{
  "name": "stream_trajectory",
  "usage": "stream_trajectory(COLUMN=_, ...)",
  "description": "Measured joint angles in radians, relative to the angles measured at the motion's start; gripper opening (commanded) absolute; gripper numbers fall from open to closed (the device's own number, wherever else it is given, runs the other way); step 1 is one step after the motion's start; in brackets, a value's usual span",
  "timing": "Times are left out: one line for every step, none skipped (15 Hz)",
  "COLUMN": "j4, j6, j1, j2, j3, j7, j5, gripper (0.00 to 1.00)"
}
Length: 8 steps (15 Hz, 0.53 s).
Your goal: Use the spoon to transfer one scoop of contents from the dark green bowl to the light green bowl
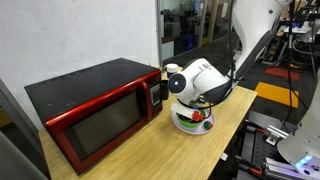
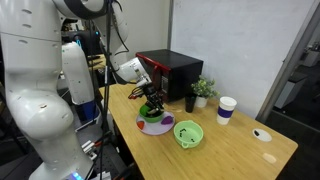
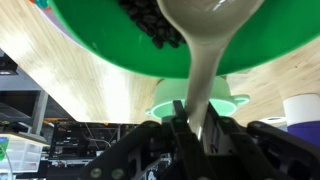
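Observation:
My gripper [image 3: 196, 118] is shut on the slim handle of the pale wooden spoon [image 3: 204, 70]. The spoon's round head reaches into the dark green bowl [image 3: 100, 45], next to the blackish contents [image 3: 150, 25]. The light green bowl [image 3: 232, 103] lies just beyond the jaws in the wrist view. In an exterior view the gripper [image 2: 152, 100] hangs right over the dark green bowl [image 2: 155, 124], with the light green bowl [image 2: 188, 133] beside it. In an exterior view the gripper [image 1: 196, 102] hides part of the dark green bowl [image 1: 190, 125].
A red microwave [image 1: 95, 110] stands on the wooden table [image 2: 230, 150], also seen in an exterior view [image 2: 170, 72]. A white cup with a purple band [image 2: 226, 110], a black cup [image 2: 190, 102] and a small plant [image 2: 203, 90] stand behind the bowls.

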<state>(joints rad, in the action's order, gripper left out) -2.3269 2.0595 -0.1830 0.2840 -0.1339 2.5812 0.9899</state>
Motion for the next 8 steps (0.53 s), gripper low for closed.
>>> stream_trajectory(j4=-0.007, j6=0.007, j1=0.004, j2=-0.008, j3=0.002, j7=0.0, j5=0.0, gripper=0.06)
stream_trajectory(j4=-0.015, j6=0.017, j1=0.008, j2=-0.016, j3=0.004, j7=0.0, j5=0.0, gripper=0.06)
stream_trajectory(j4=-0.023, j6=0.026, j1=0.012, j2=-0.023, j3=0.007, j7=0.0, j5=0.0, gripper=0.06)
stream_trajectory(j4=-0.03, j6=0.036, j1=0.017, j2=-0.031, j3=0.01, j7=0.0, j5=0.0, gripper=0.06)
stream_trajectory(j4=-0.037, j6=0.048, j1=0.021, j2=-0.04, j3=0.012, j7=-0.001, j5=0.0, gripper=0.06)
stream_trajectory(j4=-0.045, j6=0.062, j1=0.026, j2=-0.048, j3=0.015, j7=-0.002, j5=-0.001, gripper=0.06)
stream_trajectory(j4=-0.051, j6=0.075, j1=0.032, j2=-0.055, j3=0.019, j7=-0.005, j5=-0.003, gripper=0.06)
stream_trajectory(j4=-0.058, j6=0.091, j1=0.038, j2=-0.065, j3=0.022, j7=-0.012, j5=-0.008, gripper=0.06)
